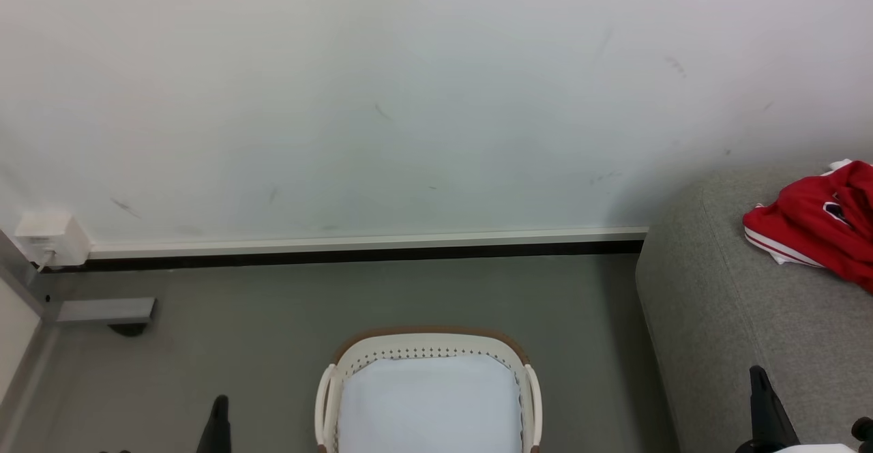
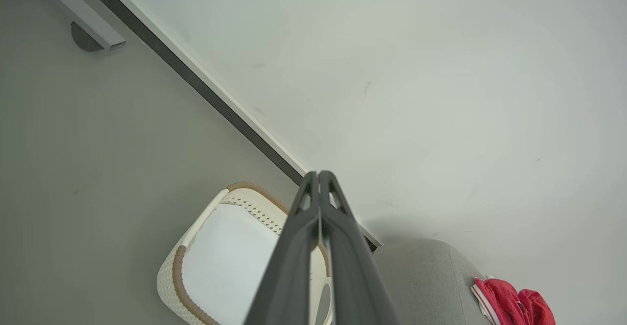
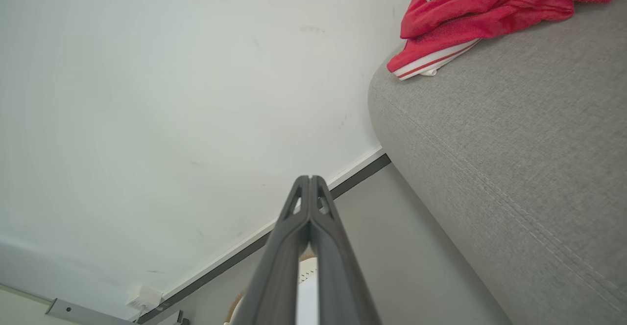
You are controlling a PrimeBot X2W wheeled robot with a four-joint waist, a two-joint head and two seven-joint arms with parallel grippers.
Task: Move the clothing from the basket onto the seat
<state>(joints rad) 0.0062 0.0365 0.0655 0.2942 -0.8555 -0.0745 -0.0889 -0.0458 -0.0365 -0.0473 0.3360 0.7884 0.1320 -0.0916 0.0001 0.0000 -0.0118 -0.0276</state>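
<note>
1. Left end effector (image 2: 318,175): fingers pressed together along their length, gripping nothing. Held high, left of the basket (image 1: 426,335) and clear of its mouth.
2. Right end effector (image 3: 309,178): likewise closed and empty. Held high, clear of the seat (image 1: 736,330), well apart from the clothing (image 1: 818,224), so no snagging of fabric.
3. Basket: on the floor (image 1: 409,289) between both end effectors, near the wall (image 1: 409,98). Visible white lining bare, no red fabric there. Near part cut off by the head view's edge, so contents there impossible to tell.
4. Clothing: crumpled on the seat top, by the corner nearest the wall, striped trim toward the edge. Fully supported by the cushion and touching neither end effector.
5. Judgement: transfer probably complete. Closed, empty fingers consistent with a rest pose.
</note>
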